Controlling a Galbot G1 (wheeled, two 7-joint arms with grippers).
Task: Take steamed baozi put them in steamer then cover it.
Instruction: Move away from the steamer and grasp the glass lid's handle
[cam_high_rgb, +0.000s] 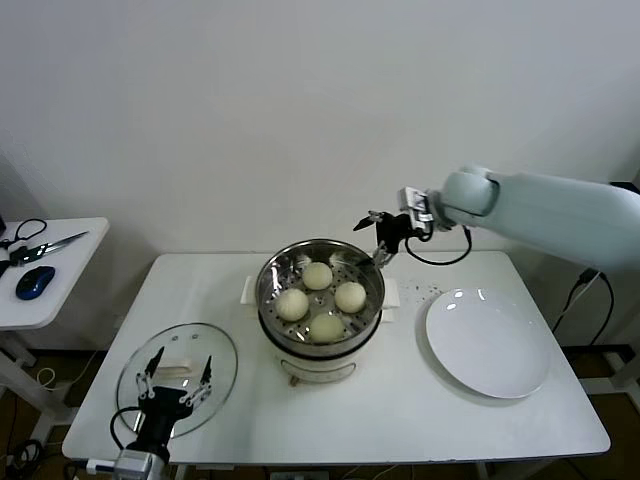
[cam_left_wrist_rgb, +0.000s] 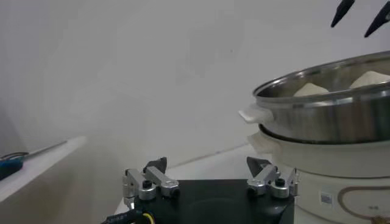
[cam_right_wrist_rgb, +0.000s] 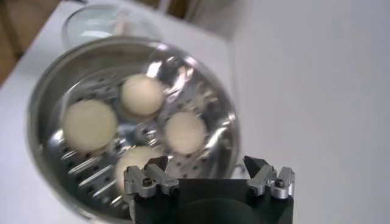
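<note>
All four steamed baozi (cam_high_rgb: 320, 297) already sit in the steamer (cam_high_rgb: 320, 312) at the middle of the table (cam_high_rgb: 400, 420), so the loading step looks done — what remains is the covering. The glass cover (cam_high_rgb: 178, 375) lies flat on the table's near-left corner, well apart from the steamer.

The left gripper (cam_high_rgb: 178, 385) hangs well above the cover with its fingers spread and nothing between them. The right gripper (cam_high_rgb: 383, 236) is over the steamer's far-right rim, also spread wide and empty; the white plate (cam_high_rgb: 487, 342) on the right is bare.

The next move likely calls for the left gripper to drop onto the handle, close across it, lift the cover level and carry it over to seat on the steamer's rim.

The baozi are smooth, cream-white, rounded domes of dough resting on a perforated steel floor. The steamer's wall is polished metal on a white plastic base with side handles. The cover is a shallow clear dome with a metal rim — probably slippery, so the blocky handle is the sensible hold.
</note>
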